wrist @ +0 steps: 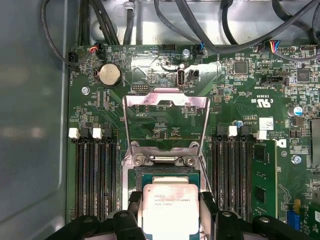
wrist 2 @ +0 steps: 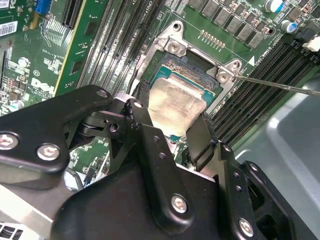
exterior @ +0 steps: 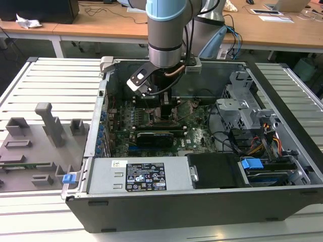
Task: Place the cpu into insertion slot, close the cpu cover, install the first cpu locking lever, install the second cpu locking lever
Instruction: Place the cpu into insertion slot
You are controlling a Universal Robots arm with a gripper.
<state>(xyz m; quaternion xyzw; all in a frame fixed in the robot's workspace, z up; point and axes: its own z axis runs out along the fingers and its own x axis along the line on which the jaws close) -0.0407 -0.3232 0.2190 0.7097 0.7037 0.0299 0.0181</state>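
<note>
Gripper (wrist: 170, 214): gripping the chip (wrist: 169, 200) in a wide hold, one black finger (wrist: 134, 204) on each opposite edge, so the silvery top is sitting level for a flat descent.
Chip: hanging directly over the socket (wrist: 167, 172) and hiding most of it. I cannot tell whether it is already resting on the pins.
Socket: showing as a dark strip on the side away from the gripper.
Cover plate (wrist: 165, 98): standing raised at the socket's far edge, hinged back so it is leaving the opening free for the chip.
Lever (wrist 2: 280, 86): sticking out sideways from a socket corner, seemingly unlatched and so letting the cover plate stand up.
Memory slots (wrist: 95, 175): flanking the socket on both sides, giving the fingers little room.
Stage: the placing step is looking under way, and the cover plate and lever are not yet being closed.
</note>
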